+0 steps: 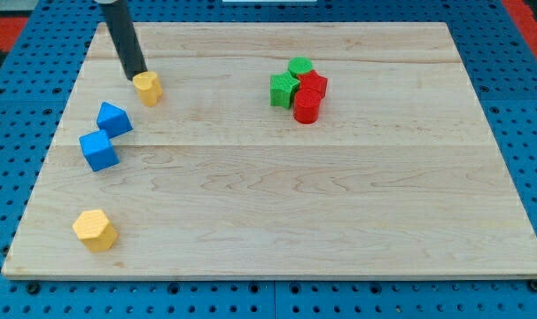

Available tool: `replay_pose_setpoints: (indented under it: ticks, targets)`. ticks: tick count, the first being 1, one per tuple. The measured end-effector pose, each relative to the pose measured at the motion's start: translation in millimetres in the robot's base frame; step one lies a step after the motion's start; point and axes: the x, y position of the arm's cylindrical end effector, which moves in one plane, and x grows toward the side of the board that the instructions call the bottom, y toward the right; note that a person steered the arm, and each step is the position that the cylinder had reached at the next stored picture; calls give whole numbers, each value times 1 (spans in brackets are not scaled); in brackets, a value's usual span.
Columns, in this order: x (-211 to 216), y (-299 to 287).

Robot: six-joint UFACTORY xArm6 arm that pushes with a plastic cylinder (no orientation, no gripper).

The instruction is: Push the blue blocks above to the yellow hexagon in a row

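A single camera looks down obliquely from above the near edge of the wooden board [277,204], facing its far edge. The whole board fills the frame; the blue pegboard [517,106] borders it.

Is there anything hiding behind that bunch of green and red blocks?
Behind the two green blocks and two red blocks, toward the view's top, only bare wooden board shows. The patch directly behind them is covered, so I cannot rule out something tiny there.

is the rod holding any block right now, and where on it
Nothing is held. My tip only rests against the upper-left edge of the small yellow block.
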Motion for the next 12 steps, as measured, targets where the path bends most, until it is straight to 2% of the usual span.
replay_pose_setpoints:
  ticks: [1, 3, 5, 7, 8, 9, 10, 12]
  targets:
    - [14, 19]
    - [49, -21]
    - [119, -24]
    - [105, -45]
    - [92, -82]
    - [101, -93]
    - [113, -42]
    - [148, -25]
